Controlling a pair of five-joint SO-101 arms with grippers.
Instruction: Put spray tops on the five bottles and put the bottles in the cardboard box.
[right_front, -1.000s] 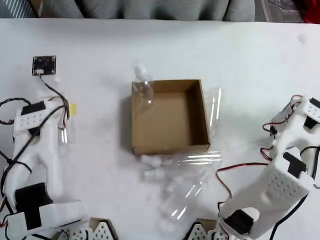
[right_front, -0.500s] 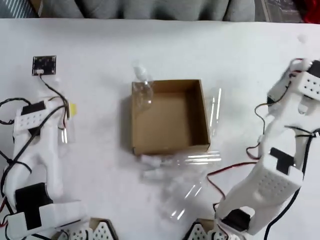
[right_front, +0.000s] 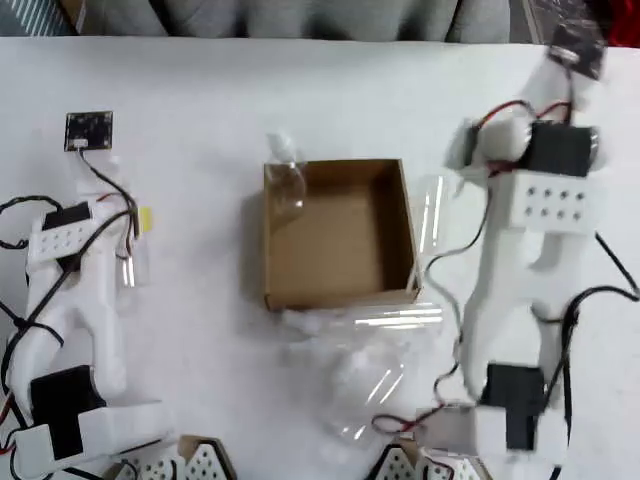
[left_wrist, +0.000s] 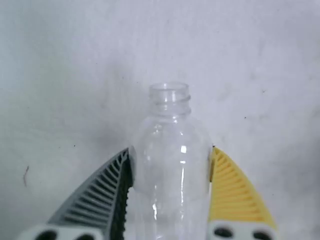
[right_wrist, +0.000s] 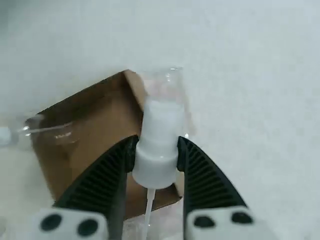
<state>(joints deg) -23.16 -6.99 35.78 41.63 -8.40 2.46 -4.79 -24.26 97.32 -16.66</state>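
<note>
My left gripper (left_wrist: 170, 151) is shut on a clear bottle (left_wrist: 170, 145) with a bare neck, lying on the white table. In the high view that bottle (right_front: 130, 265) and the left gripper (right_front: 136, 235) are at the left of the table. My right gripper (right_wrist: 156, 142) is shut on a white spray top (right_wrist: 157, 150) whose dip tube hangs down. The right gripper (right_front: 566, 58) is raised at the far right, away from the cardboard box (right_front: 390, 235). The open box holds one bottle (right_front: 286, 186) leaning in its back left corner.
Another clear bottle (right_front: 431, 222) lies against the box's right wall, and several more (right_front: 360, 345) lie in a heap in front of it. A small black board (right_front: 88, 129) with a cable sits at the far left. The right arm's wires (right_front: 450, 260) trail near the box.
The right arm has swung from the near right of the table up to the far right. The left arm and its bottle have stayed still.
</note>
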